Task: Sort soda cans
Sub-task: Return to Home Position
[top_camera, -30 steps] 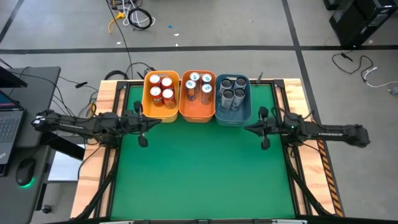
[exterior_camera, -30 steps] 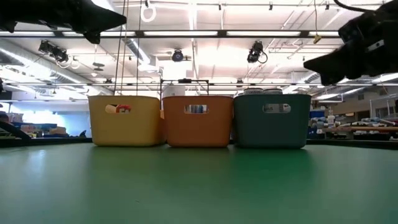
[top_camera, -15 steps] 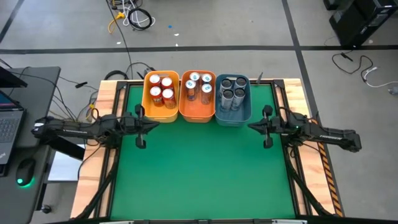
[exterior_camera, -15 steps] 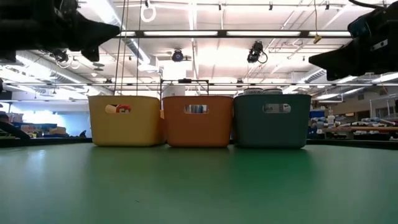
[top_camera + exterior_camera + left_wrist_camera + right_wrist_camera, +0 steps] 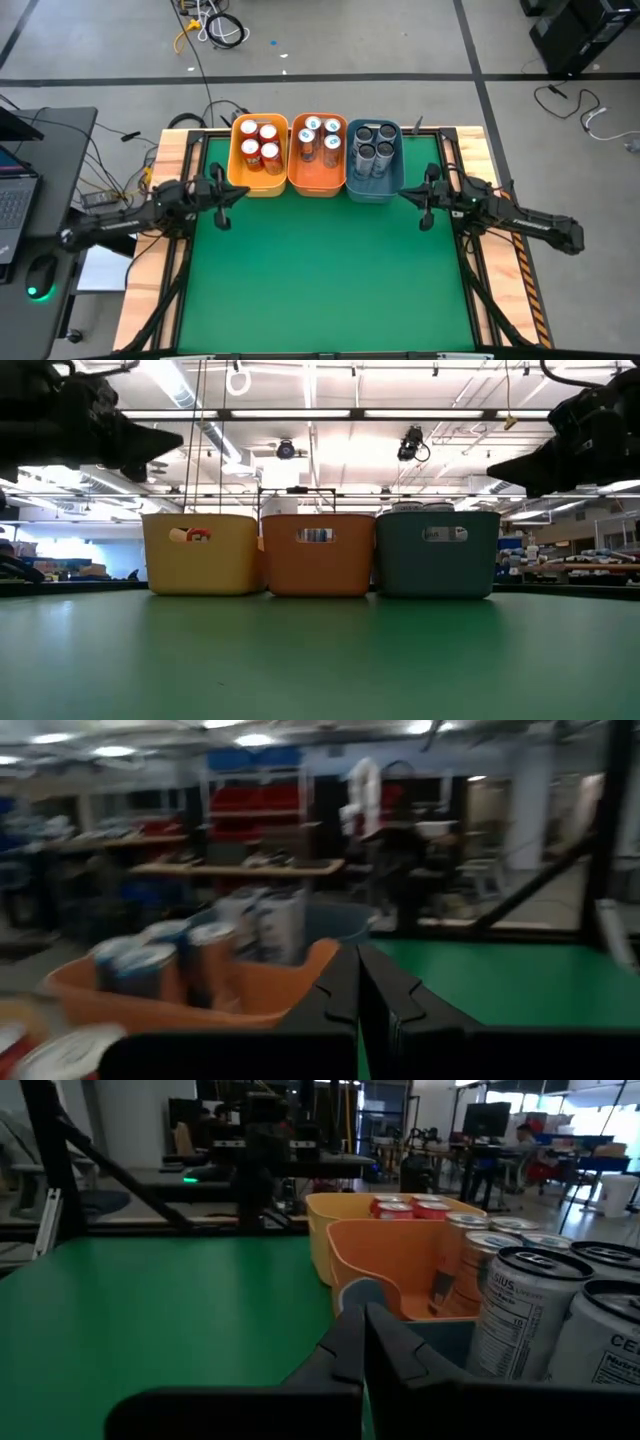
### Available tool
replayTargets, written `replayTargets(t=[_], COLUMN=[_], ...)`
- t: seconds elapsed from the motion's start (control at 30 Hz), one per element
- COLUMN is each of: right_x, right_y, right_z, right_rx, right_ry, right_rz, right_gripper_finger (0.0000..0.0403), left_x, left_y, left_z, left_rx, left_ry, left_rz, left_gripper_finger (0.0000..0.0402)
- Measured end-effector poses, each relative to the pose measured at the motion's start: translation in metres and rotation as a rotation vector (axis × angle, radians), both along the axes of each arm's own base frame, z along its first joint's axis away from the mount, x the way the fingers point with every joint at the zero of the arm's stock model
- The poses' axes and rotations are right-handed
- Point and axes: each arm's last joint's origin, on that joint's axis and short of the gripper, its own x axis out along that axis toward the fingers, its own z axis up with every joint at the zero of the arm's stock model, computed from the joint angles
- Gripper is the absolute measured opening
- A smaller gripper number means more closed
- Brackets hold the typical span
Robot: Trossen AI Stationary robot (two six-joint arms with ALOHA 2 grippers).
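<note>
Green matting covers your desk [image 5: 320, 270], and its near half lies bare under the workshop's ceiling lights.

All twelve cans sit at the far edge, sorted by colour. You have four red cans [image 5: 258, 143] upright in the yellow bin [image 5: 258, 187]. Four cans [image 5: 319, 138] with white tops stand in the orange bin [image 5: 318, 188]. Four white cans [image 5: 372, 145] stand in the blue bin [image 5: 375, 192]. The three bins stand in one row, side by side and touching, yellow on the left, orange in the middle, blue on the right.

Your left tool [image 5: 236, 192] hangs above the desk just in front of the yellow bin's near left corner, pointing inward. Its wrist view shows the two fingers [image 5: 345, 988] pressed together, holding nothing. Your right tool [image 5: 408, 196] mirrors it just beside the blue bin's near right corner, fingers [image 5: 350, 1342] likewise closed on nothing. From desk height, both arms show only as dark shapes high at the upper corners, clear of the bins.

Off the desk's left side you have a laptop [image 5: 12, 200] and a mouse [image 5: 40, 272].
</note>
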Motion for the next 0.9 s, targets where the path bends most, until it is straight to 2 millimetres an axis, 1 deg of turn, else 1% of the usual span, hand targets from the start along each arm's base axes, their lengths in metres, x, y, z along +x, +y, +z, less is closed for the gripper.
replayTargets(t=[0.1, 0.2, 0.33, 0.4, 0.53, 0.63, 0.8, 0.9], right_x=[0.0, 0.0, 0.001, 0.001, 0.0, -0.001, -0.001, -0.001], right_y=[-0.002, -0.005, -0.01, -0.013, -0.016, -0.019, -0.019, -0.019], right_z=[-0.001, -0.002, -0.006, -0.007, -0.009, -0.009, -0.008, -0.008], right_rx=[0.003, 0.008, 0.029, 0.037, 0.047, 0.044, 0.057, 0.053], right_ry=[0.006, 0.026, 0.064, 0.079, 0.099, 0.1, 0.085, 0.086], right_rz=[-0.018, -0.043, -0.092, -0.109, -0.137, -0.158, -0.115, -0.122], right_gripper_finger=[0.0, 0.0, 0.0, 0.0, 0.0, 0.0, 0.0, 0.0], left_x=[-0.006, -0.011, -0.01, -0.01, -0.01, -0.01, -0.01, -0.01], left_y=[0.004, 0.004, 0.004, 0.004, 0.004, 0.005, 0.005, 0.005], left_z=[-0.002, -0.004, -0.016, -0.016, -0.011, -0.011, -0.011, -0.013], left_rx=[-0.013, -0.014, -0.051, -0.091, -0.084, -0.086, -0.065, -0.069], left_ry=[0.009, 0.014, 0.13, 0.122, 0.074, 0.076, 0.083, 0.095], left_rz=[0.044, 0.038, 0.034, 0.041, 0.04, 0.064, 0.061, 0.065], left_gripper_finger=[0.0, 0.0, 0.0001, 0.0002, 0.0003, 0.0003, 0.0003, 0.0004])
